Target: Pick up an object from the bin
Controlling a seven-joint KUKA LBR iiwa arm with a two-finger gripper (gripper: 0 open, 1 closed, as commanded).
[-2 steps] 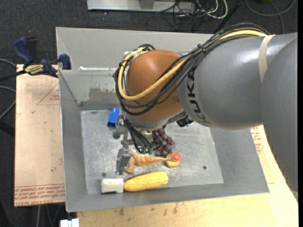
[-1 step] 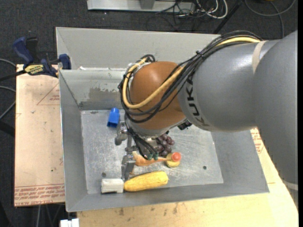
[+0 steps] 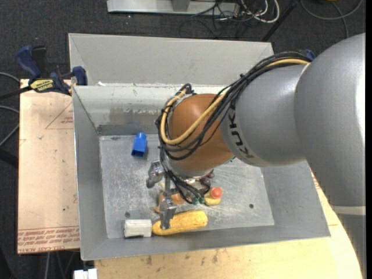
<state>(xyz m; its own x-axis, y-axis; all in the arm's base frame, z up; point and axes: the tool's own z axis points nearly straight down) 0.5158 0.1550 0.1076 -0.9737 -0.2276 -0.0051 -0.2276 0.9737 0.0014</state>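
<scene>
Gripper [image 3: 167, 208] down low near the front wall of the grey bin [image 3: 86, 156], under the orange wrist cover [image 3: 197, 133] and its black and yellow cables [image 3: 256, 71]. Open or closed: cannot tell from here, with the wrist's own metalwork in the way. Set right at the left end of a long yellow cob-shaped thing [image 3: 187, 221] lying flat along the front wall; touching it or just above it, hard to say. Just left of that, a small white block [image 3: 137, 228]. To the right, close under the wrist, a small orange-and-green piece [image 3: 214, 195]. Well apart, toward the back left, a blue block [image 3: 139, 145].
</scene>
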